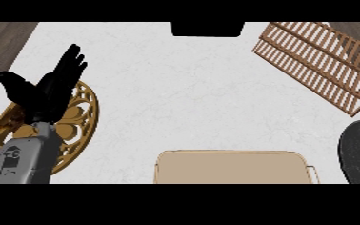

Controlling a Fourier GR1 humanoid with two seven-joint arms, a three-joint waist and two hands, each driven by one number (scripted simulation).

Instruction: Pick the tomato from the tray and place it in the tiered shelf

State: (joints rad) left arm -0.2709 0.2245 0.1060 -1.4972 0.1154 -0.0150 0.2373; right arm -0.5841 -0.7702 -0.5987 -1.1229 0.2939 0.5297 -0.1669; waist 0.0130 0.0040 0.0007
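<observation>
Inspector: Status, left to right?

Operator: Left robot hand (53,83) is mine, raised at the left edge, fingers straight and spread, grasping nothing. It hangs over a gold openwork trivet (79,124) on the counter (183,100). A small reddish-brown patch shows just beside my wrist; I cannot tell what it is.

Inspector: Tray and tomato?

Operator: Tan tray (235,167) sits at the lower middle, its visible surface bare. No tomato shows anywhere.

Inspector: Shelf?

Operator: Wooden slatted tiered shelf (313,62) at upper right; nothing visible on it. Right robot hand (349,152) shows only as a dark shape at the edge; fingers unreadable. I judge placement unconfirmed.
</observation>
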